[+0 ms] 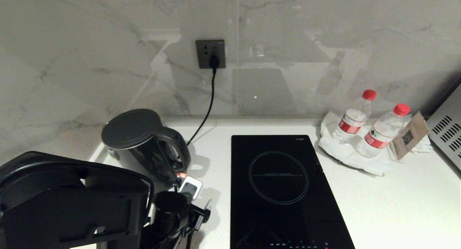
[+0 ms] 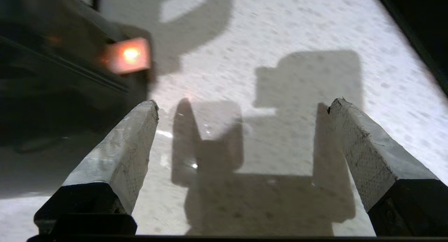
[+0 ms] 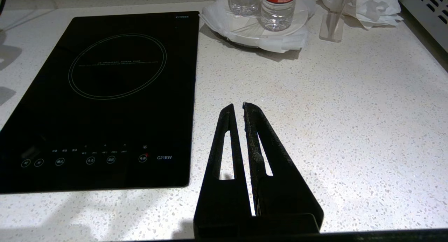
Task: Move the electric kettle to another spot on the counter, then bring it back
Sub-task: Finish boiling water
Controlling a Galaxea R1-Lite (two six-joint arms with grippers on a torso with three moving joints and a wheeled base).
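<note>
White speckled counter (image 2: 280, 32) fills the left wrist view, left gripper (image 2: 243, 105) spread wide and empty at centre frame; kettle (image 1: 142, 144) sits left of centre in the head view, its lit switch (image 2: 127, 56) upper left in the wrist view. Clipping the handle could tip it. Cooktop (image 3: 105, 95) reads "C21EW"; right gripper (image 3: 241, 107) pressed together

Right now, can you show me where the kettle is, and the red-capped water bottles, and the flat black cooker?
electric kettle (image 1: 131, 128): head view, on its flat round lid.
water bottles (image 1: 381, 133): head view, on the nearer bottle's red label.
black cooker (image 1: 277, 177): head view, inside its ring.
</note>
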